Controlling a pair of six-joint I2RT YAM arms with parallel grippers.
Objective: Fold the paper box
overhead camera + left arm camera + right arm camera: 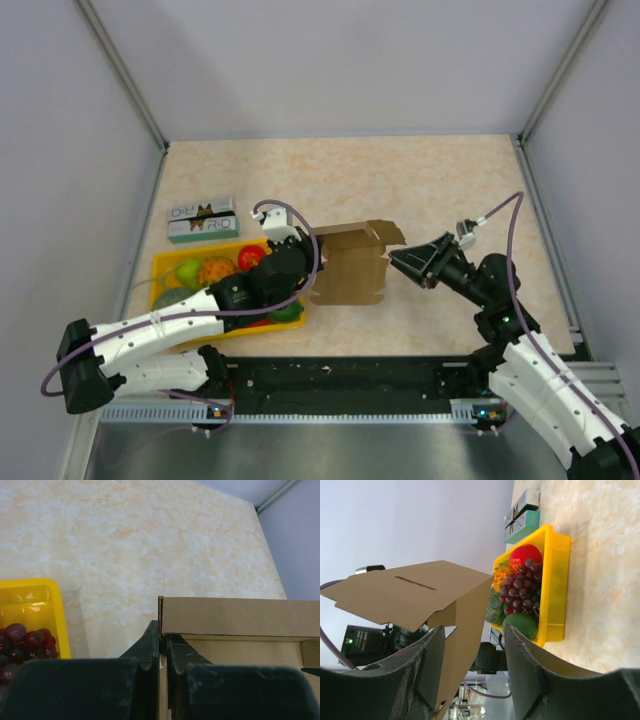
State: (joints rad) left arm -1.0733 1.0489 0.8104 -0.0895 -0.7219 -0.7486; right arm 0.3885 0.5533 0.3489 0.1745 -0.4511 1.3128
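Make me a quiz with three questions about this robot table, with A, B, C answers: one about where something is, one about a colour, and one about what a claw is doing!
1. Seen from above, where is the fruit tray next to the paper box?
A) to its left
B) to its right
C) on top of it

2. What colour is the fruit tray?
A) blue
B) yellow
C) white

3. What is the left gripper doing?
A) hanging open over the fruit
B) lying flat on the table
C) pinching the paper box's wall

Answers:
1 A: in the top view the tray sits left of the box.
2 B: its rim is bright yellow.
3 C: the wrist view shows it shut on the cardboard edge.
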